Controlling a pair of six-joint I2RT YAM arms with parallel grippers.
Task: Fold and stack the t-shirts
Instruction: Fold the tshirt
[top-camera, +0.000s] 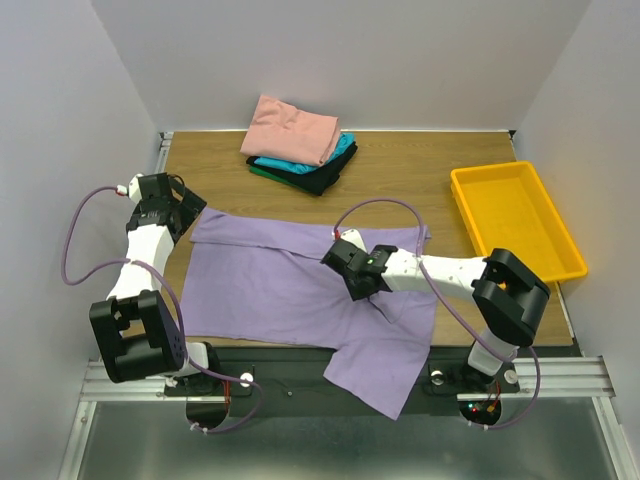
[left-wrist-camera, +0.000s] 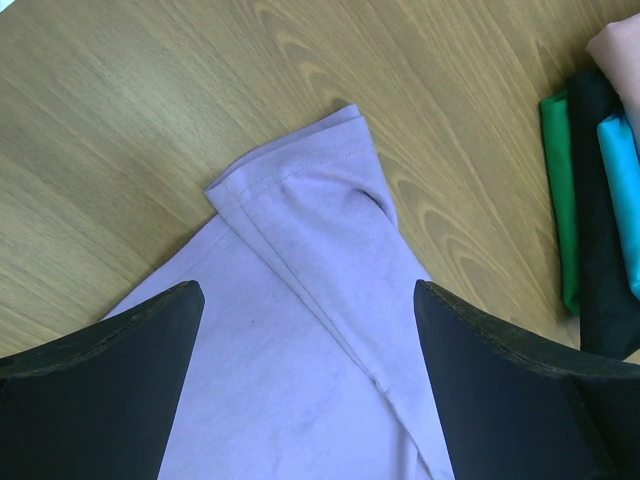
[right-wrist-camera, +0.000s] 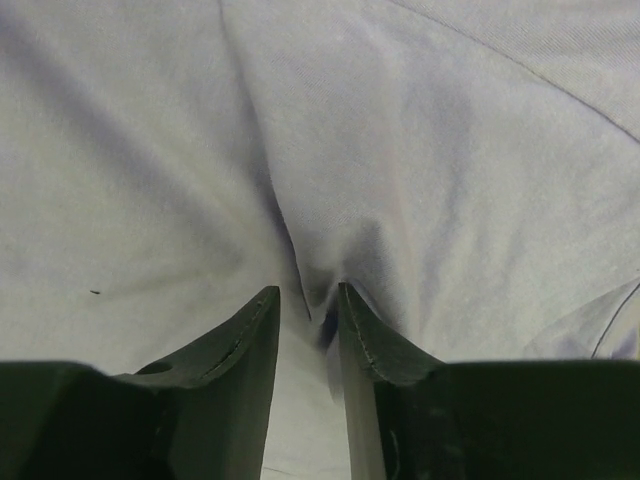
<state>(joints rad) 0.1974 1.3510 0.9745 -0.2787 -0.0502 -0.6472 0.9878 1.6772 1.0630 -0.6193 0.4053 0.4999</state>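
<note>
Your right claw was part open around a pucker of the purple t-shirt.
Your left claw gaped wide above a corner of its hem.

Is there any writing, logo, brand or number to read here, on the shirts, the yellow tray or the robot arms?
None: no readable text in any view.
The purple t-shirt, the folded stack, the yellow tray and the wooden table are plain. The left arm and right arm show no legible marking.
</note>
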